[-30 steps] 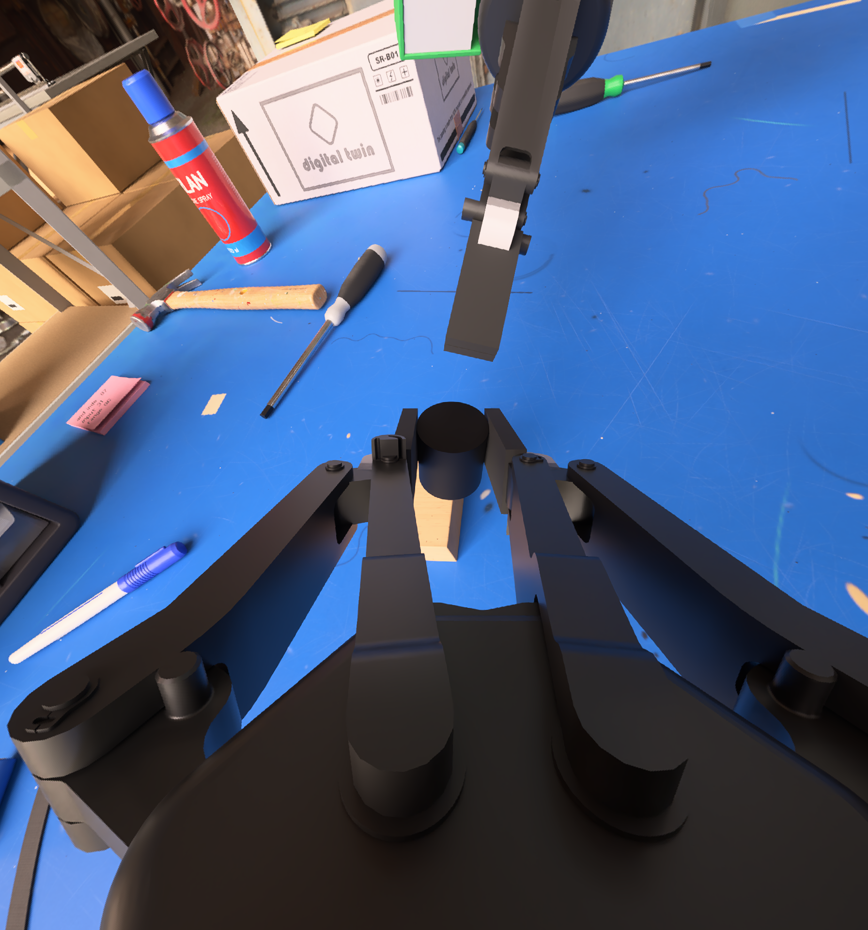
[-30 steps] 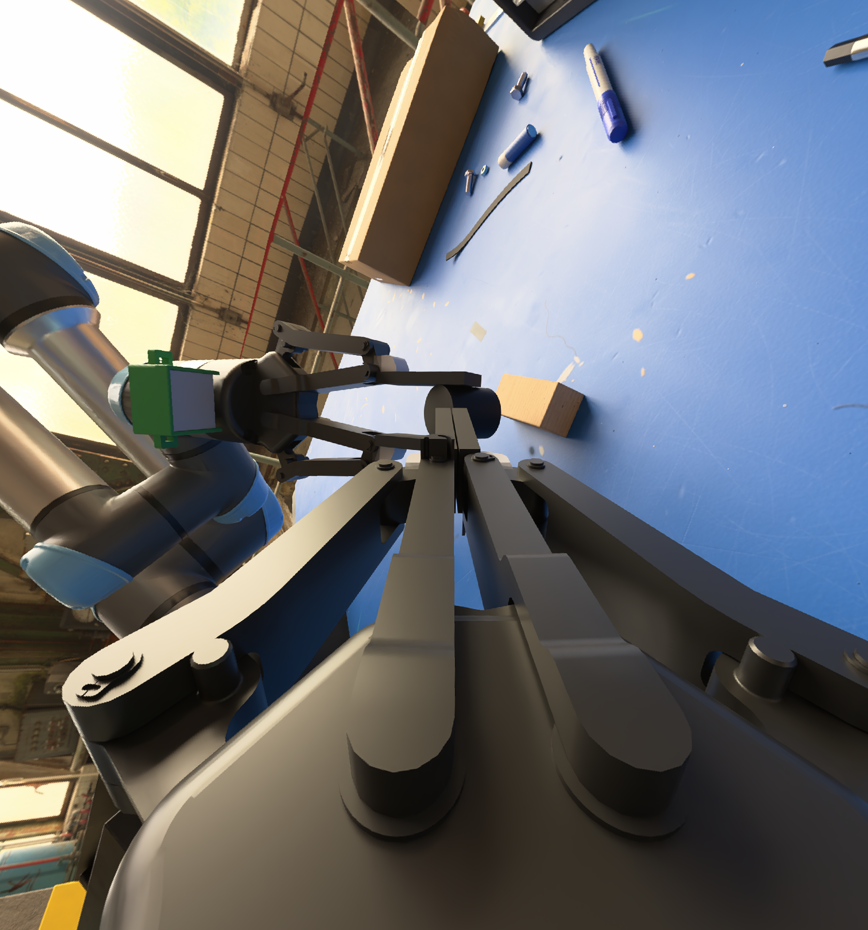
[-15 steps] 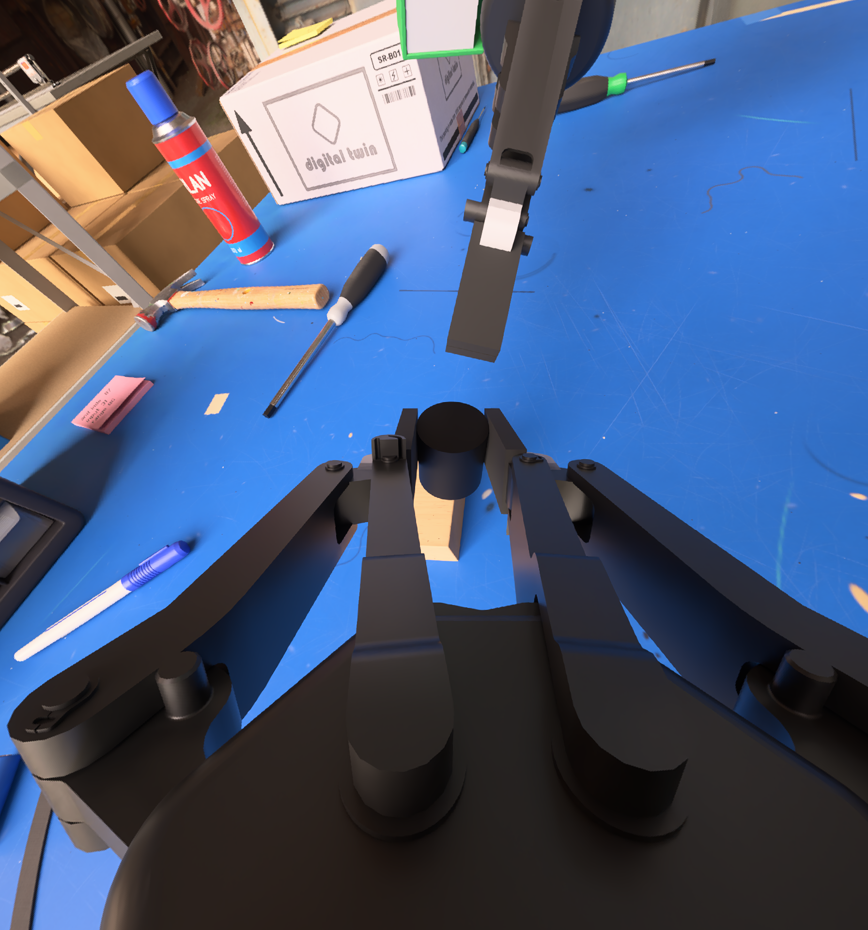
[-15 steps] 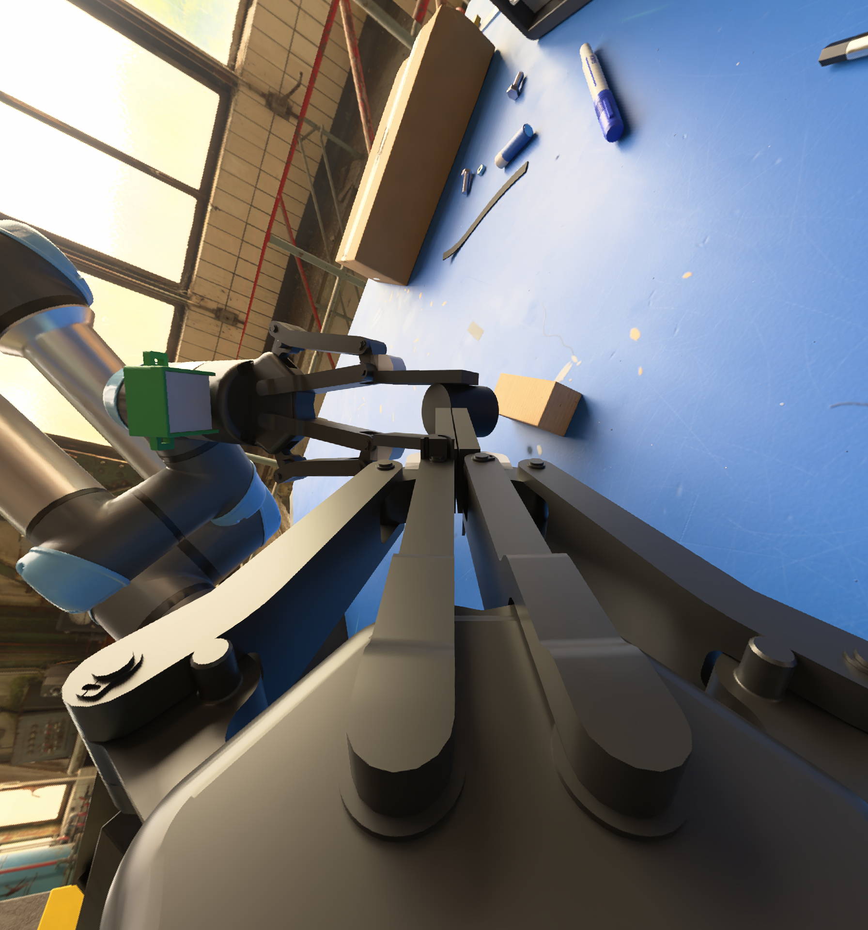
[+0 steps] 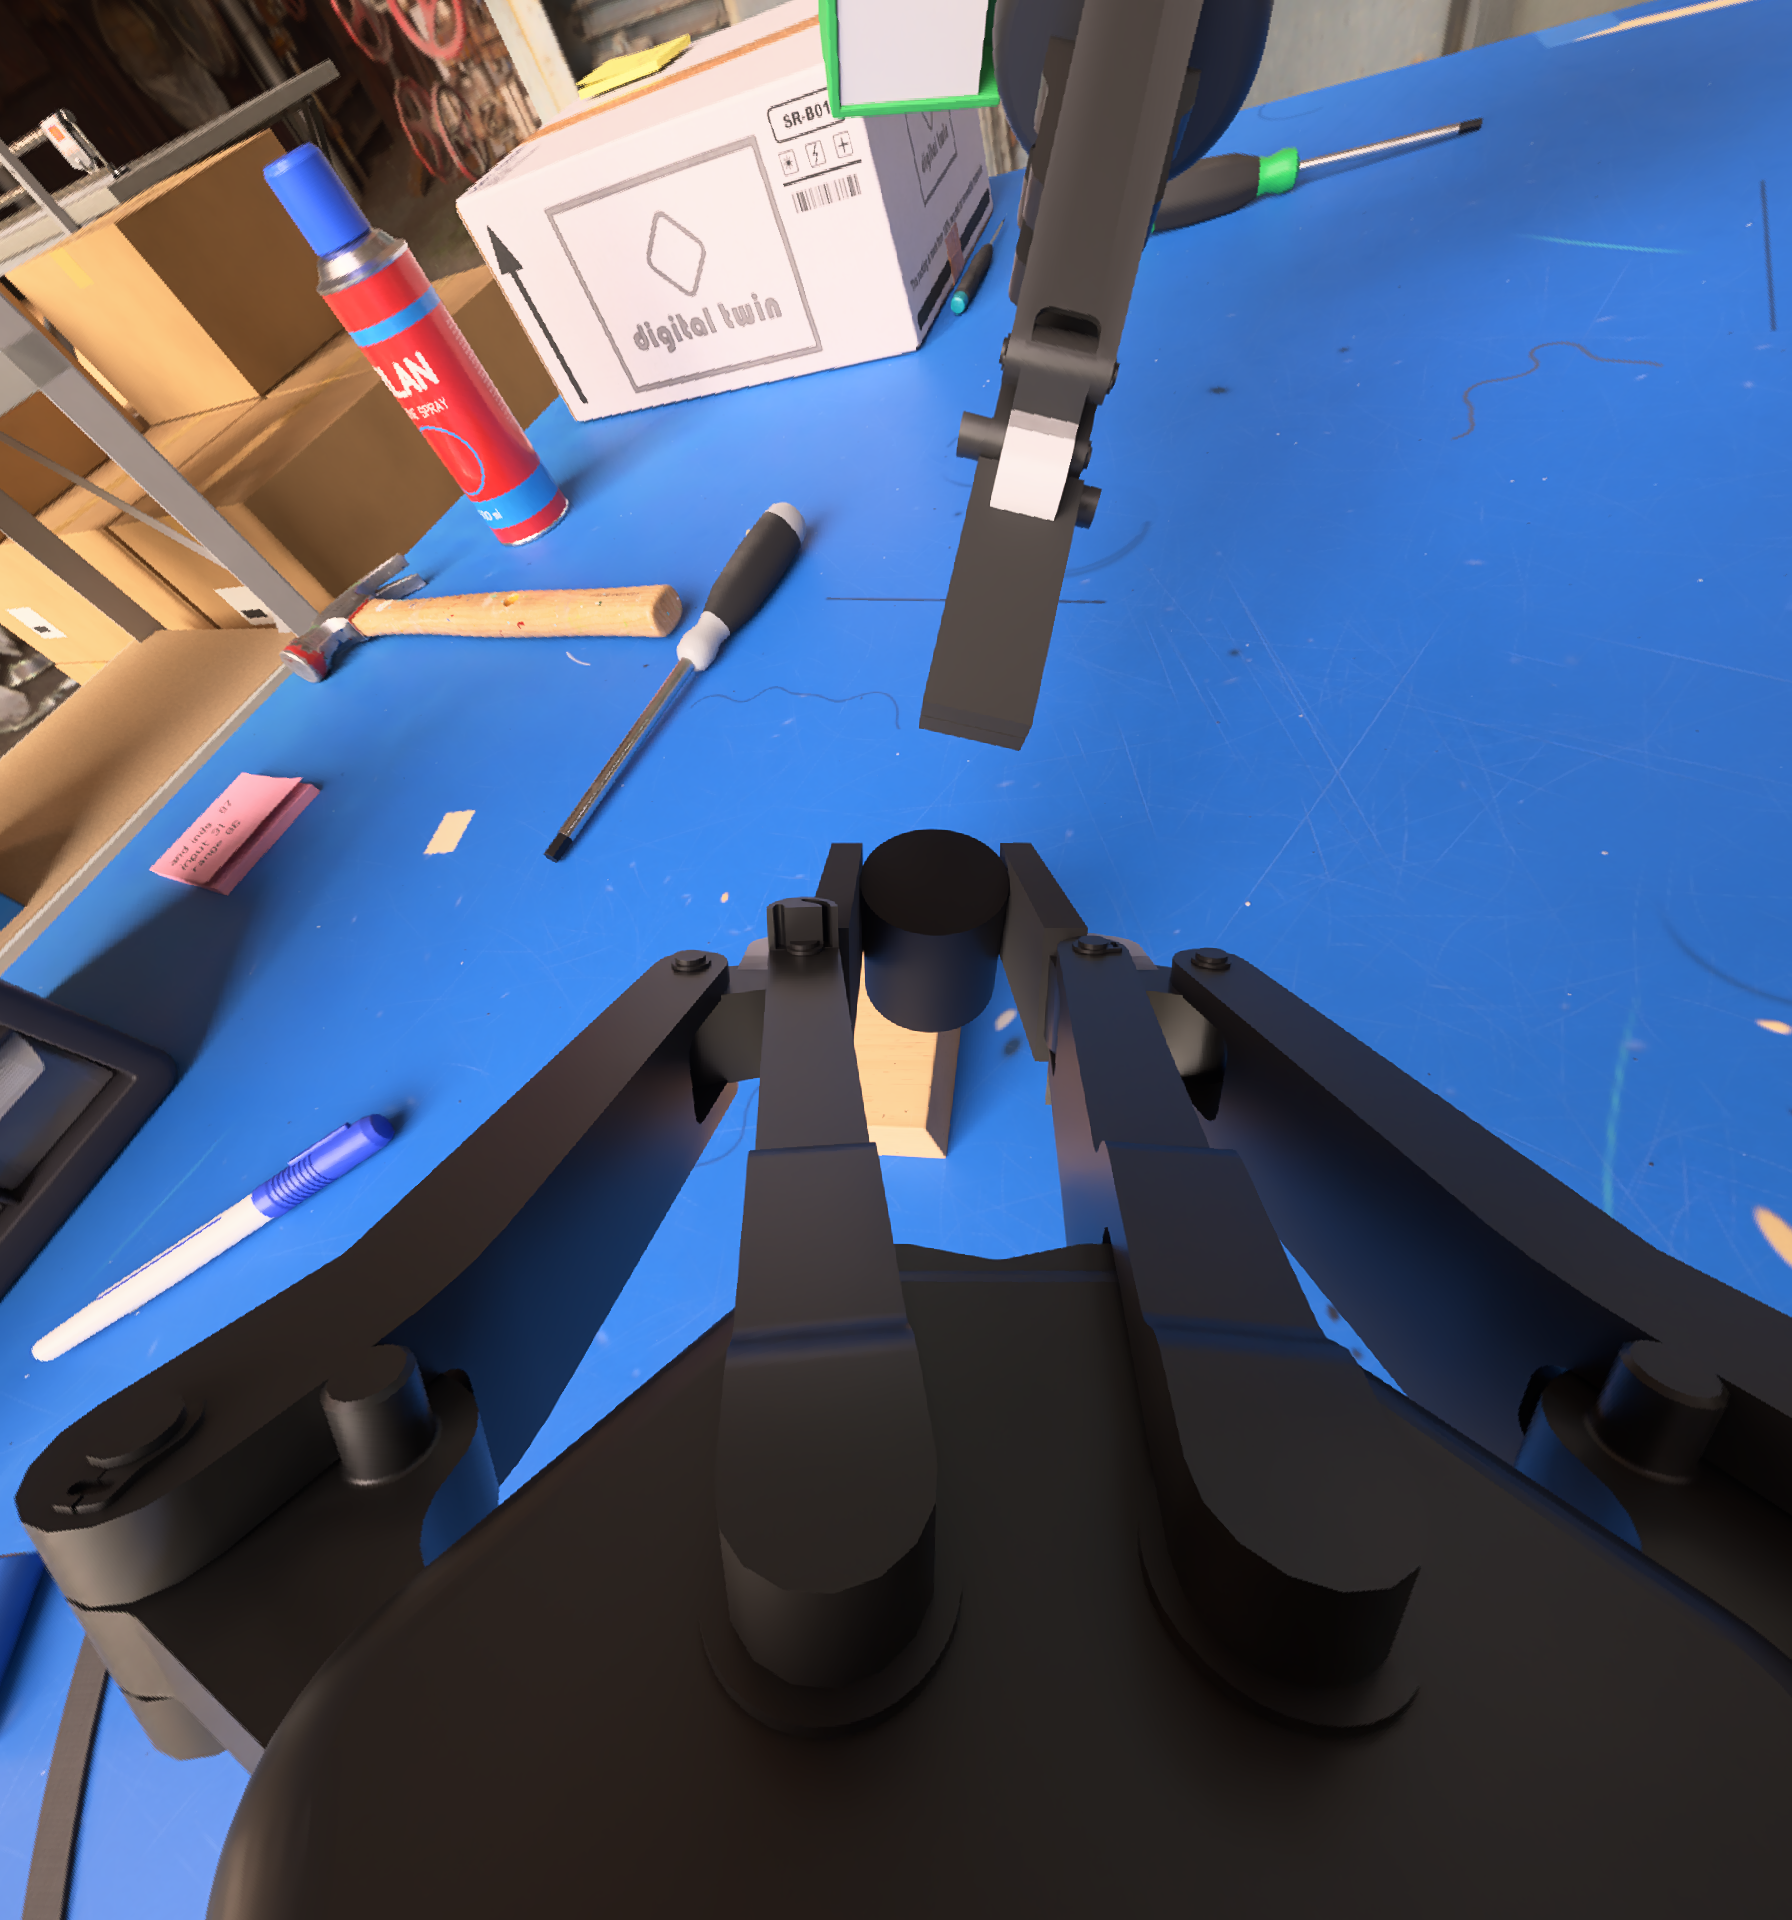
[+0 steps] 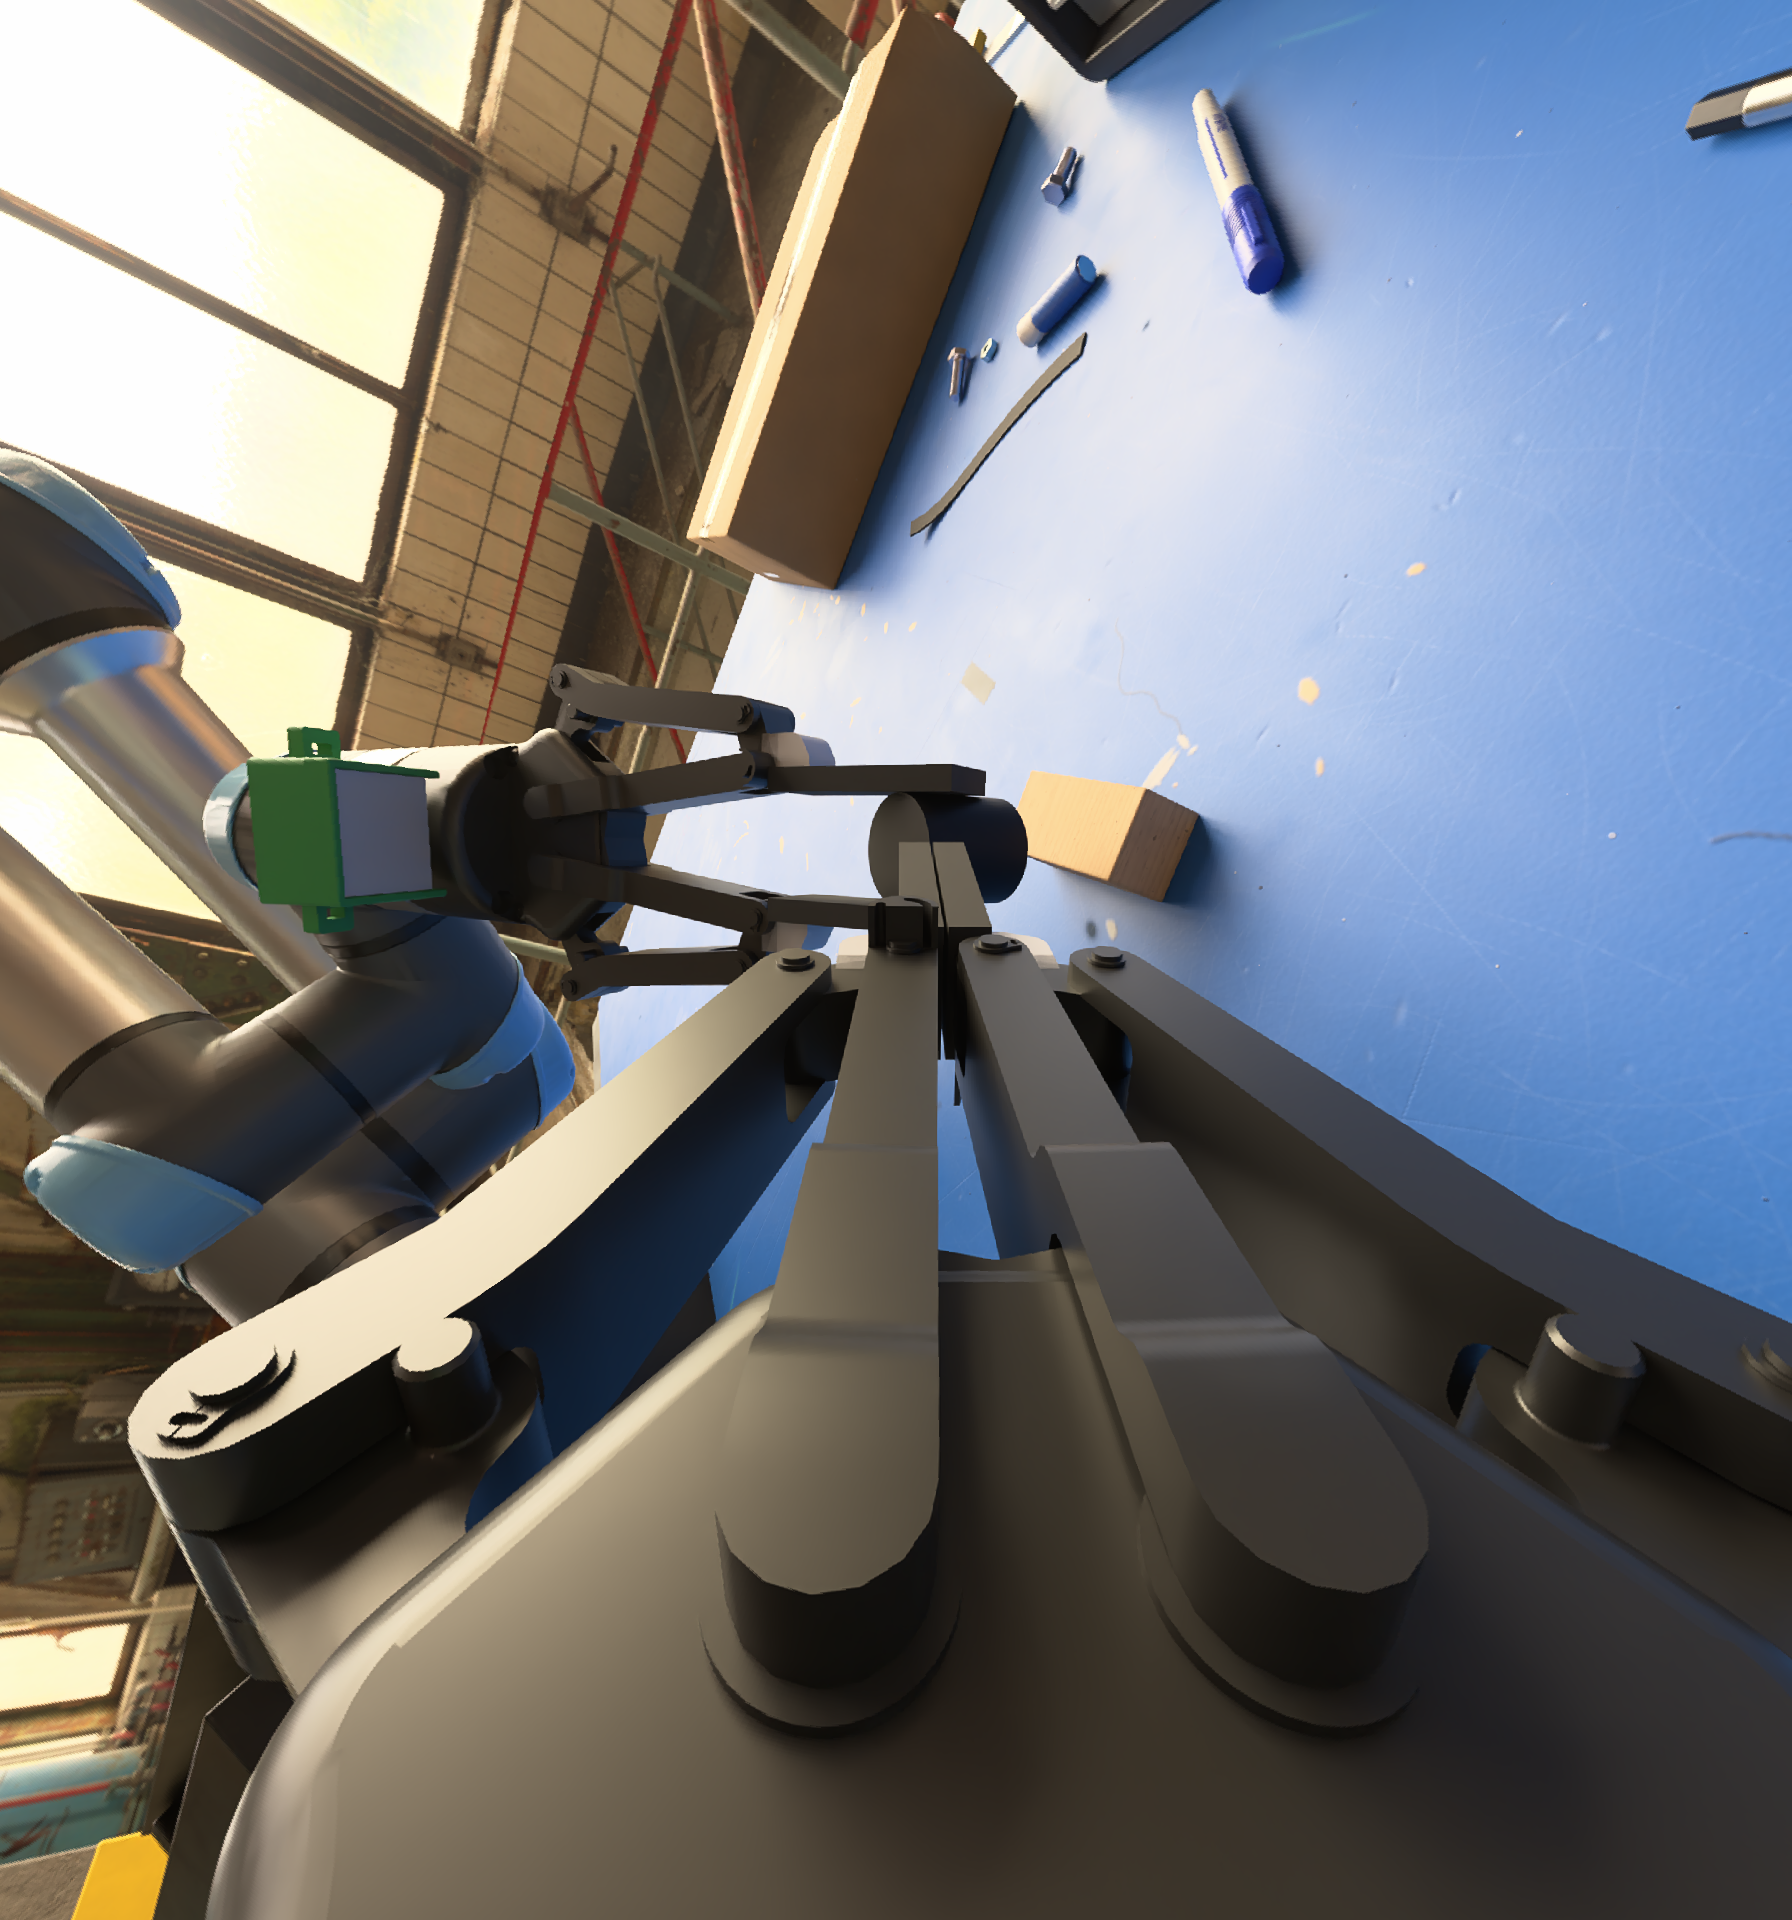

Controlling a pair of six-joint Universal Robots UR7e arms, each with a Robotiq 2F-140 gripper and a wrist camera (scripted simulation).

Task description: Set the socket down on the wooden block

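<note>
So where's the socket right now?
In the left wrist view the socket sits mid-frame, clamped in the left hand above the block; the right wrist view shows no clear gap between them.

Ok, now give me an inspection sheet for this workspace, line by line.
Surface: blue table, scratched, with pale flecks.
Job's things: socket held over the wooden block; contact unclear.
Clutter: spray can, hammer, screwdriver, white carton, marker, pink note, black strip.
Grippers: left gripper clamps the socket; right gripper shut, empty, raised beyond the block.
Cables: nothing seen.
Surroundings: cardboard boxes, windows.
</note>
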